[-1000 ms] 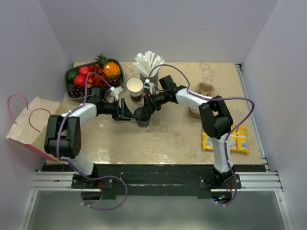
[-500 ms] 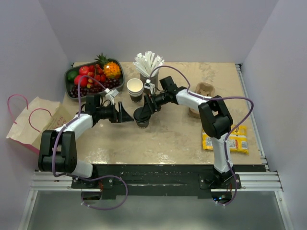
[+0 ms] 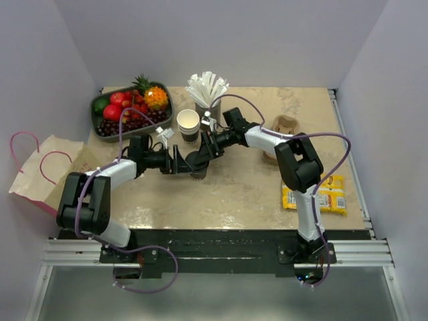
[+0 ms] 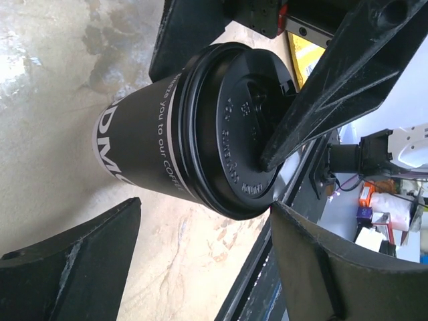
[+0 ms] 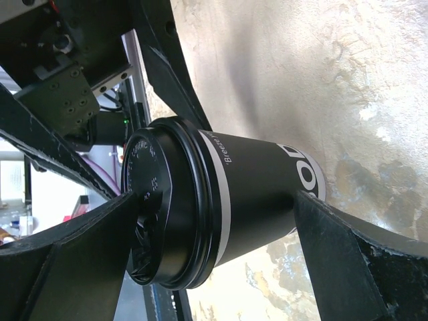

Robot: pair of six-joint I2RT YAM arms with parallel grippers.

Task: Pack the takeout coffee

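The small black paper takeout coffee cup with a round black plastic lid stands upright on the beige table, just left of centre in the top view, lid up. In the left wrist view its long axis runs across the frame with the lid to the right. In the right wrist view the lid is at the left.

The left gripper reaches in from the left, jaws spread wide, holding nothing but with its fingertips right at the cup. The right gripper comes from the upper right, also wide open, with the cup between its fingers. One finger crosses the lid; I cannot tell if it touches.

A stack of lidless white-rimmed cups stands just above, near a grey holder of white straws. A fruit tray sits at the upper left.
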